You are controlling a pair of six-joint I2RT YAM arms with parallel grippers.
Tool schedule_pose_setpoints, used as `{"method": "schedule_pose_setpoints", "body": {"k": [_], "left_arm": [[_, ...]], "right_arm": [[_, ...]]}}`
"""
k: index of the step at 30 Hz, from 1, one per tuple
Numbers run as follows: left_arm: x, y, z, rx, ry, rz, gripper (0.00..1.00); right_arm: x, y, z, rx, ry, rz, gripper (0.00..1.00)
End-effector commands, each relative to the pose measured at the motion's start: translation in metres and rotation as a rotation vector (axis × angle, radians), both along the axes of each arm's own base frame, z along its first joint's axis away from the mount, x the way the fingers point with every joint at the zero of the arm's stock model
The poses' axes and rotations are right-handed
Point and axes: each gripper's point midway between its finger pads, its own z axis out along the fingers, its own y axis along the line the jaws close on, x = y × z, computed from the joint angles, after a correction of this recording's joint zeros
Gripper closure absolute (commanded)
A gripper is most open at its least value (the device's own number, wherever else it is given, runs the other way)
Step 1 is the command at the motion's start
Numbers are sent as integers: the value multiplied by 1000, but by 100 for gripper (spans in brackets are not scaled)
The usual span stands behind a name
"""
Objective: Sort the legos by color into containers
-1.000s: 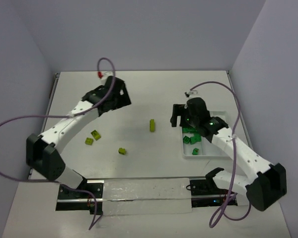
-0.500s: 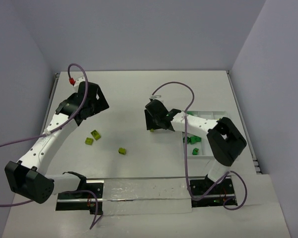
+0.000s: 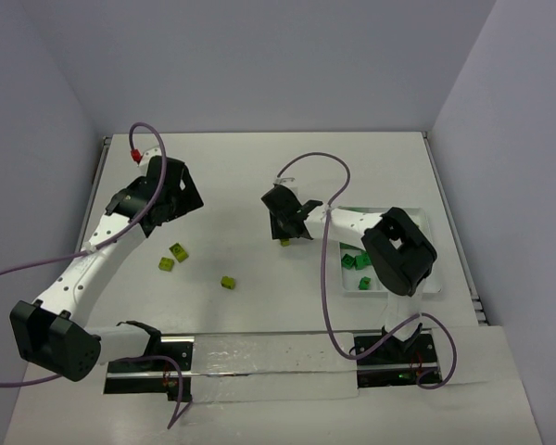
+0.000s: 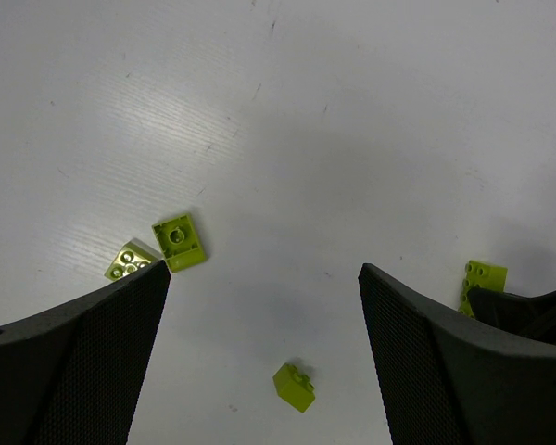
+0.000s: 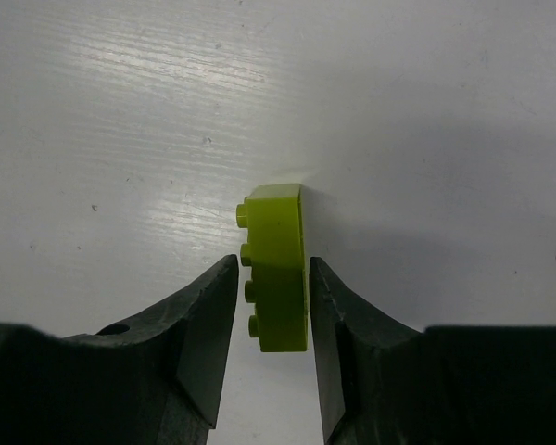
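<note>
A yellow-green lego (image 5: 280,278) stands on its side on the table, studs facing left. My right gripper (image 5: 271,269) is closing on it, one finger to each side; from above this gripper (image 3: 285,230) sits mid-table with the brick (image 3: 284,242) just showing under it. My left gripper (image 4: 264,278) hangs open above the table at the left (image 3: 171,190), holding nothing. Below it lie three yellow-green legos (image 4: 179,243) (image 4: 130,261) (image 4: 295,387). The white tray of containers (image 3: 380,291) at the right holds dark green legos (image 3: 357,261).
The loose yellow-green bricks (image 3: 179,251) (image 3: 166,264) (image 3: 227,282) lie left of centre. The right arm's elbow (image 3: 398,250) hangs over the tray. Purple cables (image 3: 310,158) loop above both arms. A clear strip (image 3: 269,357) lies along the near edge.
My right gripper left the tray, moved left to the upright yellow-green brick and began closing its jaws on it. My left arm swung back to the left and stayed open.
</note>
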Motion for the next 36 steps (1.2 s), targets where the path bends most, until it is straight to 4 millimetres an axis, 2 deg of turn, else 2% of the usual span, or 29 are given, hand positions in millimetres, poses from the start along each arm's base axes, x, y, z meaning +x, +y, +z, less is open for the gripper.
{"method": "schedule_pose_setpoints", "body": {"k": [1, 8, 16, 18, 22, 30, 32, 36], "left_arm": [[2, 4, 7, -2, -35, 0, 9], [-4, 4, 1, -14, -26, 2, 9], [-6, 6, 3, -25, -36, 1, 9], [-6, 6, 0, -31, -32, -7, 9], [-4, 8, -8, -48, -12, -8, 9], [-5, 20, -15, -72, 15, 4, 9], [-9, 16, -17, -94, 26, -16, 9], [-19, 9, -24, -137, 43, -45, 9]], "right_arm": [[13, 8, 11, 11, -43, -20, 57], [12, 8, 4, 0, -24, -18, 58], [15, 15, 14, 29, -26, -30, 92], [16, 16, 26, 55, -41, -31, 100], [18, 16, 51, 79, -84, -29, 100], [36, 9, 100, 116, -162, -52, 100], [41, 3, 111, 156, -167, -72, 100], [51, -26, 135, 214, -213, -137, 100]]}}
